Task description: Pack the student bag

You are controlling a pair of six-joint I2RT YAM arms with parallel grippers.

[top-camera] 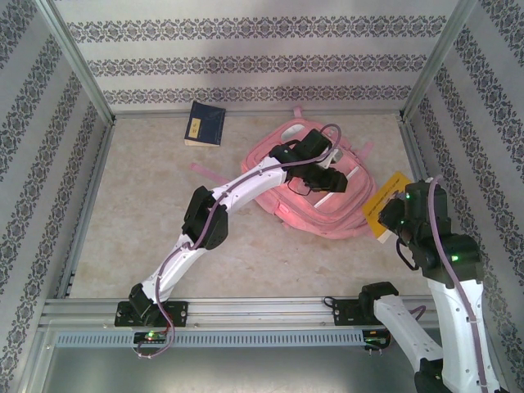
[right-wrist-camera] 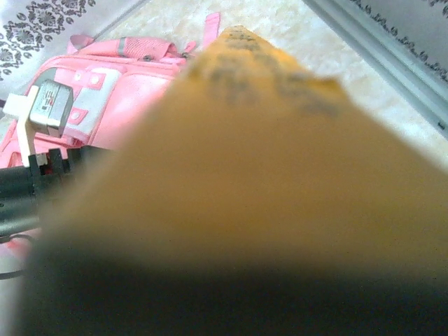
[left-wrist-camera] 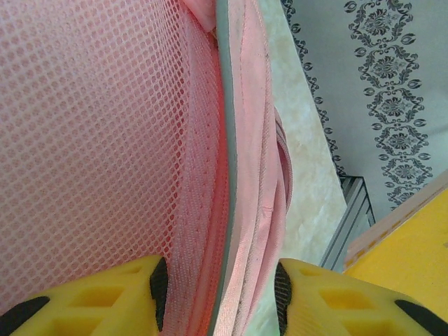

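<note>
The pink student bag (top-camera: pixel 327 205) lies flat in the middle of the table, its mesh side (left-wrist-camera: pixel 91 140) close up in the left wrist view. My left gripper (top-camera: pixel 315 182) reaches over the bag. Its yellow fingers (left-wrist-camera: pixel 119 294) stand open on either side of the bag's grey-trimmed edge (left-wrist-camera: pixel 227 210), and a thin gap shows at the right pad. My right gripper (top-camera: pixel 397 214) is shut on a yellow book (top-camera: pixel 385 201) just right of the bag. That book (right-wrist-camera: pixel 266 154) hides the right fingers in the right wrist view, and its corner (left-wrist-camera: pixel 413 259) shows in the left wrist view.
A dark blue book (top-camera: pixel 205 123) lies at the back left near the wall. A loose pink strap (top-camera: pixel 205 172) trails left of the bag. Metal frame rails (top-camera: pixel 246 307) and patterned walls enclose the table at the back, left and right.
</note>
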